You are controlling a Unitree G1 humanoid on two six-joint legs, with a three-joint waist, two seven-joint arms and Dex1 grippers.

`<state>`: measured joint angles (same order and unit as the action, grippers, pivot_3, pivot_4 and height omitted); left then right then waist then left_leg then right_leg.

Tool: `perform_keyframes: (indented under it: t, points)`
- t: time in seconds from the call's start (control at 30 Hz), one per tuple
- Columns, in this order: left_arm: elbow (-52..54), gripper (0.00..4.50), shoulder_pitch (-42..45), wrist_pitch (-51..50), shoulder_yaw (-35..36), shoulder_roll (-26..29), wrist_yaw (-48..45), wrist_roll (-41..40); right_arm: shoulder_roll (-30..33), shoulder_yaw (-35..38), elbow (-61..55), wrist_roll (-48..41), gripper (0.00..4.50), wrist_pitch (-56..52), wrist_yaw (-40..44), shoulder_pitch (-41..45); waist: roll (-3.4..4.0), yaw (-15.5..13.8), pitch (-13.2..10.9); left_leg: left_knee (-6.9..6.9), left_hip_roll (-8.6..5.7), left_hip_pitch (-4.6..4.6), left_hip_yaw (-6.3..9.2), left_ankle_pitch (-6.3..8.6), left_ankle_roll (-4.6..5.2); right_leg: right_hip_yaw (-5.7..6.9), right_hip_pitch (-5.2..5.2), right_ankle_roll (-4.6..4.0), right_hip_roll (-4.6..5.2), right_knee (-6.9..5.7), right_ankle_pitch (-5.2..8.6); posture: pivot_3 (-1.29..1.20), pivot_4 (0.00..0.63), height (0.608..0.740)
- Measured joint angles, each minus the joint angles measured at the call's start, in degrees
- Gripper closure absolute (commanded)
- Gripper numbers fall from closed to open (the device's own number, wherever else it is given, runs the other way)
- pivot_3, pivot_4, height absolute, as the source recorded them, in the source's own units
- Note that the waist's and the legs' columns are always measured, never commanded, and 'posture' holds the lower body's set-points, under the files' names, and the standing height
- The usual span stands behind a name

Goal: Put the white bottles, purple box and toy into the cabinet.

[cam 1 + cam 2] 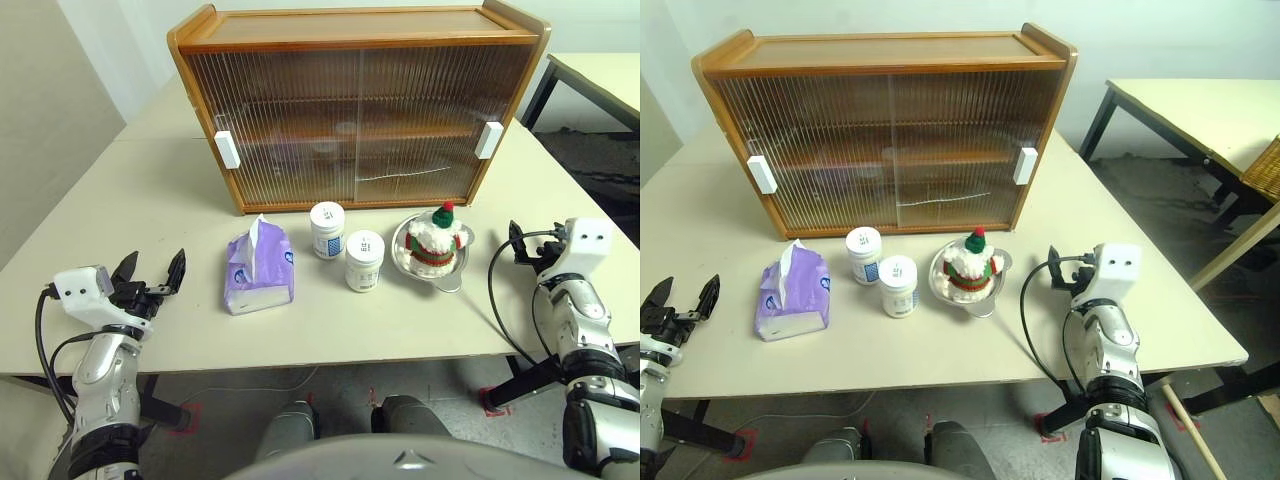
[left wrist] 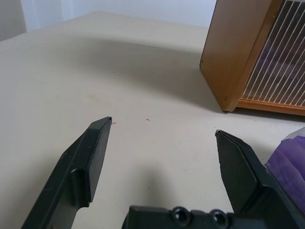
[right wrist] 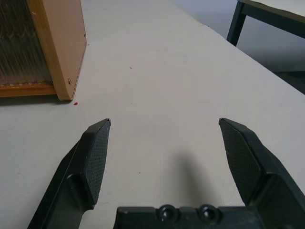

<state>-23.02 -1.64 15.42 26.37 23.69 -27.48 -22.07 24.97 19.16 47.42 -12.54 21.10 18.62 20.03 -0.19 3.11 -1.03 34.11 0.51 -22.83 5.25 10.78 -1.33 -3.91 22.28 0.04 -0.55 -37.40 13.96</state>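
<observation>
The brown cabinet [image 1: 360,30] stands at the back of the table with both ribbed sliding doors shut. In front of it lie the purple box [image 1: 259,268], two white bottles [image 1: 327,230] [image 1: 364,261], and the toy [image 1: 437,240], which sits in a steel bowl [image 1: 455,272]. My left gripper [image 1: 155,260] is open and empty near the table's front left, a hand's width left of the purple box. My right gripper [image 3: 164,131] is open and empty at the front right, right of the bowl, over bare tabletop.
White handles [image 1: 227,149] [image 1: 489,140] sit at the outer edges of the cabinet doors. A second table [image 1: 1200,110] with dark legs stands to the right, with a wicker piece [image 1: 1265,165] beside it. The table's front edge [image 1: 300,362] is close to both arms.
</observation>
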Motion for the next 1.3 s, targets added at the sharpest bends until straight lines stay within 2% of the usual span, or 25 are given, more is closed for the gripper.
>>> perform_keyframes:
  t: [0.27, 0.47, 0.8, 1.0, 1.13, 1.3]
  points:
    - [-0.2, 0.01, 1.2, 0.1, 0.0, 0.4, -0.4, -0.1, 0.9, 0.4, -0.5, -1.2, 0.00, 0.0, 1.4, 3.1, 0.08, 0.3, 0.0, 0.00, -0.01, -0.05, -0.09, 0.00, 0.00, -0.09, 0.04, 0.00, 0.00, 0.00, 0.00, -0.11, 0.022, 0.740]
    - [-2.8, 0.01, 3.8, 0.4, 0.1, 1.5, -1.7, -0.4, 2.2, 2.2, -8.1, -6.6, 0.00, -3.5, 6.1, 7.6, -0.02, 0.3, 0.0, 0.00, 0.02, -0.04, -0.07, 0.01, 0.03, -0.08, 0.06, 0.00, -0.08, 0.00, 0.00, -0.11, 0.034, 0.740]
    - [-1.5, 0.01, 6.3, -1.1, 1.7, 4.6, -2.0, -1.8, 5.3, -0.3, -30.0, -19.0, 0.00, -26.4, 22.9, 8.4, -0.08, 0.3, -0.1, 0.07, -0.06, -0.17, -0.13, -0.05, 0.22, -0.08, 0.26, 0.02, -0.15, 0.14, 0.01, -0.10, 0.034, 0.740]
    - [5.0, 0.01, 7.9, -5.9, 1.8, 5.6, -0.2, -2.7, 9.9, -2.9, -44.4, -28.5, 0.00, -44.3, 30.7, 7.4, -0.22, 0.0, -0.1, 0.48, -0.13, -0.26, -0.16, 0.09, 0.09, -0.04, 0.21, 0.01, -0.66, 0.14, 0.01, -0.11, 0.027, 0.740]
    - [10.9, 0.01, 8.9, -10.1, 1.3, 5.2, 1.9, -2.9, 10.6, -3.7, -49.6, -32.8, 0.00, -51.7, 32.7, 6.3, -0.30, 0.0, -0.1, 0.78, -0.20, -0.26, -0.18, 0.17, 0.14, -0.05, 0.11, 0.01, -0.77, 0.13, 0.01, -0.10, 0.027, 0.740]
    - [17.0, 0.01, 11.4, -15.5, -0.9, 4.0, 4.8, -3.3, 10.0, -4.6, -53.6, -34.7, 0.00, -55.1, 33.7, 5.7, -0.34, 0.0, -0.1, 0.86, -0.28, -0.25, -0.18, 0.16, 0.16, -0.08, 0.07, 0.00, -0.78, 0.12, 0.00, -0.10, 0.025, 0.740]
